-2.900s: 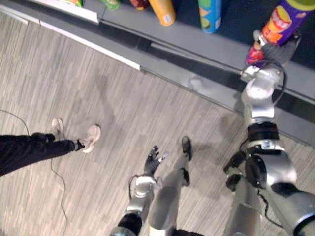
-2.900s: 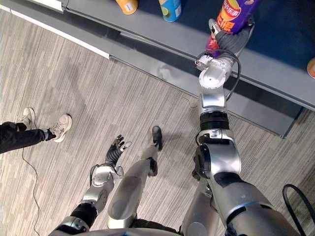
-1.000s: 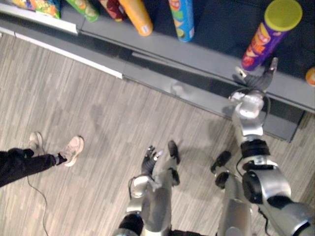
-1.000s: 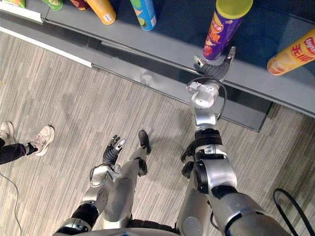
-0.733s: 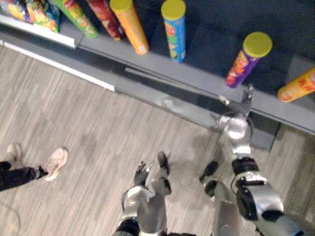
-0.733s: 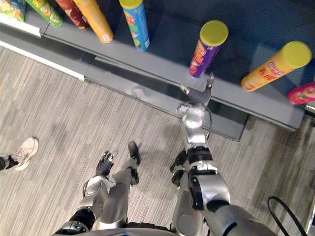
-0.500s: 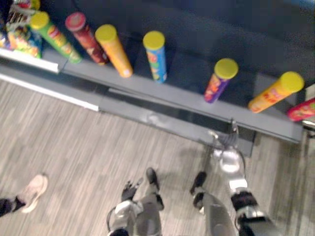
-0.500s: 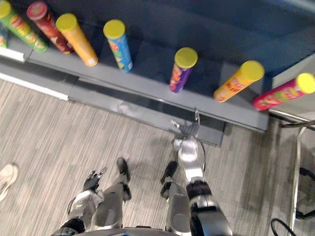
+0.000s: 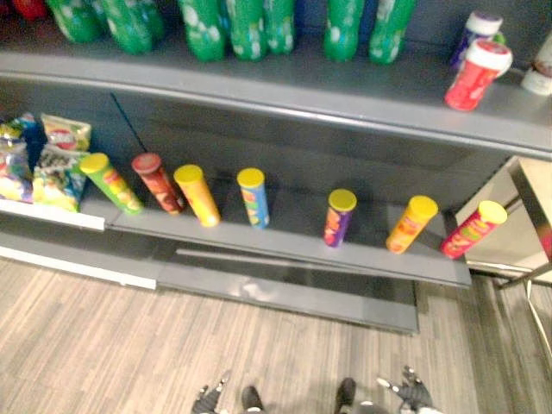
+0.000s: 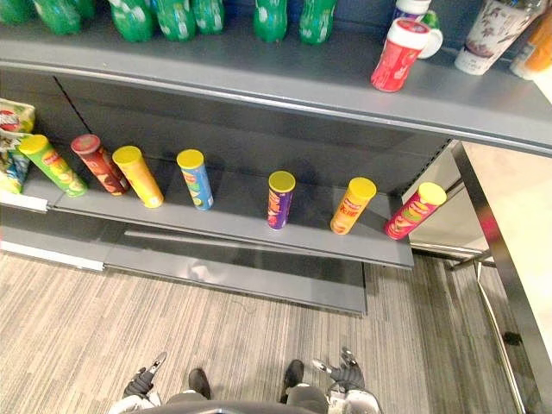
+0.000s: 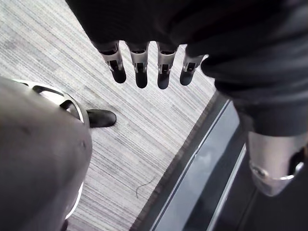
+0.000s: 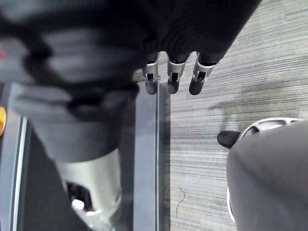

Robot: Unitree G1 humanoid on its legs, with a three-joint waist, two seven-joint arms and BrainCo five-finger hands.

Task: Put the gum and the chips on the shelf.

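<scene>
Purple chips can (image 9: 339, 217) stands mid-frame on the shelf (image 9: 291, 240); left hand (image 11: 140, 73) and right hand (image 12: 173, 77) hang straight-fingered, empty; gum on the upper shelf

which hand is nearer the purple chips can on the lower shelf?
Right. The right hand hangs low before the shelf, slightly right of the purple can; the left hand hangs well off to its left.

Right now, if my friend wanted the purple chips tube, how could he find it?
Look at the lower grey shelf, where tall chip tubes stand in a row. The purple tube is fifth from the left, between the blue tube and an orange tube. It is the only purple one, with a yellow lid.
</scene>
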